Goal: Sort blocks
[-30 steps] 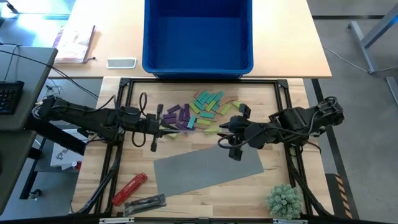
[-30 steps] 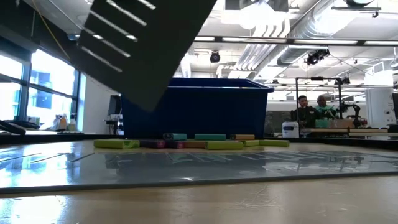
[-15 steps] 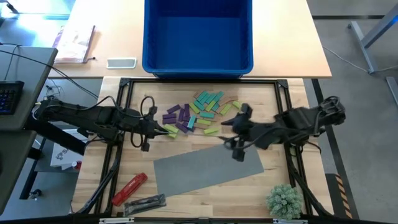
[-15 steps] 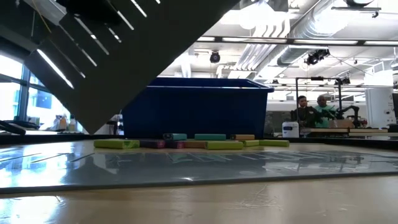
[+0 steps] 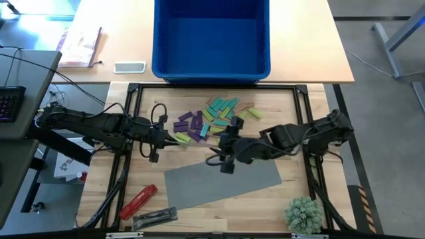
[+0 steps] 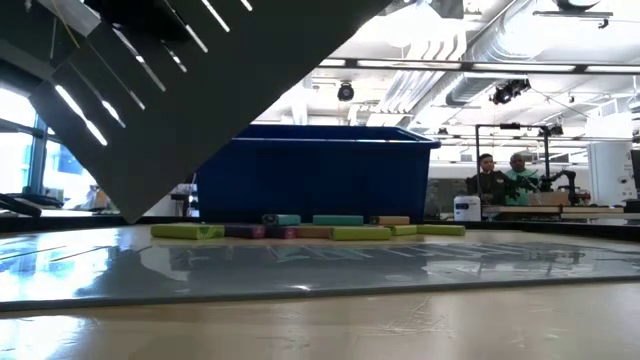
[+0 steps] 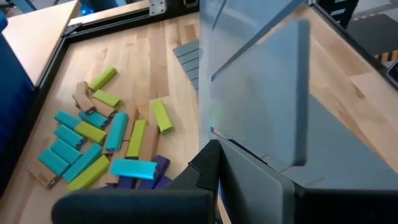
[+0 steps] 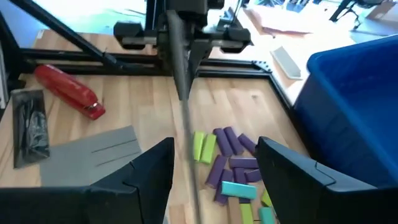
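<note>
Wooden table (image 5: 279, 109), blocks (image 5: 209, 119) scattered, long axes mixed

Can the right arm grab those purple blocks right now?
No. The right gripper hangs open well above the purple blocks, and the grey board held by the left gripper is between its fingers. The left gripper, shut, sits at the pile's other side and might crowd it slightly.

No legible text, label, brand, number or sign appears in any view; the printed sheet (image 5: 81, 46) on the tan table (image 5: 312, 40), well away from both claws, carries marks too small to read; the white label (image 5: 66, 166) below the left arm bears dark marks that cannot be made out.
</note>
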